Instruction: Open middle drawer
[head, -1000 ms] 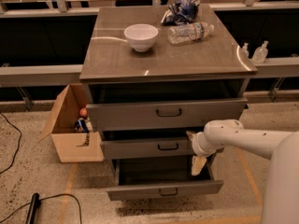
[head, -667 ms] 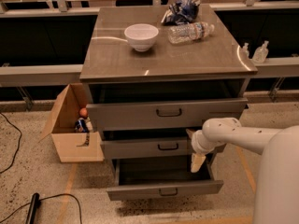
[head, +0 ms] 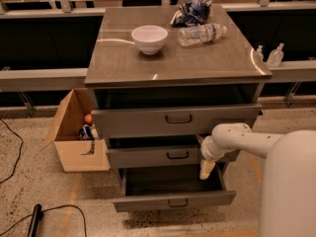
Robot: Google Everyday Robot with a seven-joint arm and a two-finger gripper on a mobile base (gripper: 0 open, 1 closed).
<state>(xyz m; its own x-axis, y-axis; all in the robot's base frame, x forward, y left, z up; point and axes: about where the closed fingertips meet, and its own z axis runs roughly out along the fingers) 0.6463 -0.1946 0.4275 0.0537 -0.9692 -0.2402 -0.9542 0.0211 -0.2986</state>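
Note:
The grey cabinet (head: 123, 68) has three drawers. The middle drawer (head: 148, 157) has a low front with a small black bar handle (head: 177, 155) and stands slightly out. The top drawer (head: 138, 121) is taller and also slightly out. The bottom drawer (head: 148, 201) is pulled out furthest. My gripper (head: 207, 168) hangs pointing down at the right end of the middle drawer's front, above the open bottom drawer and to the right of the handle. My white arm (head: 247, 142) reaches in from the right.
A white bowl (head: 149, 37), a water bottle (head: 201, 33) and a crumpled bag (head: 191, 11) lie on the cabinet top. An open cardboard box (head: 74, 147) holding small items stands on the floor to the left. A black cable (head: 10, 152) runs along the floor. Two small bottles (head: 274, 56) stand on a ledge at the right.
My arm's bulk has shifted slightly left into view. The gripper stays almost in place at the middle drawer's right end. The drawers have not visibly moved.

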